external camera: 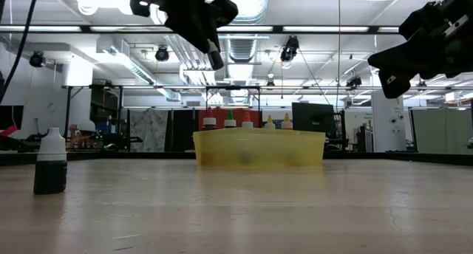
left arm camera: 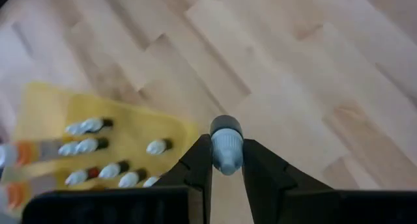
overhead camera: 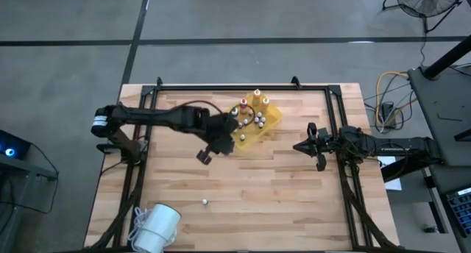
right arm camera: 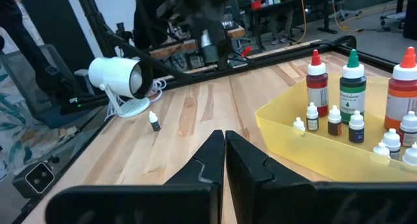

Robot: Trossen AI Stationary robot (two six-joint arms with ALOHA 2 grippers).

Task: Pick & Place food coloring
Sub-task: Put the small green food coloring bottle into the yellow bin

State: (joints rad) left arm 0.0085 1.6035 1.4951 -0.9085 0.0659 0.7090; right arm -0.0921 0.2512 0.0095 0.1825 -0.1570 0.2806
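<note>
The left gripper [left arm camera: 227,160] hangs high above the table, pinching a tiny white-capped dropper bottle [left arm camera: 226,143]. Just beside it stands the yellow plastic tray [overhead camera: 271,119]. The right gripper [right arm camera: 225,154], fingers pressed together, waits well apart.

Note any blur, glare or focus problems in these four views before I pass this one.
Left wrist view: the bottle between the left gripper fingers looks soft, and the yellow tray blurs toward its edge. Low view: ceiling lights glare behind the arms. Right wrist view: the left arm is smeared. High view: even light.
</note>
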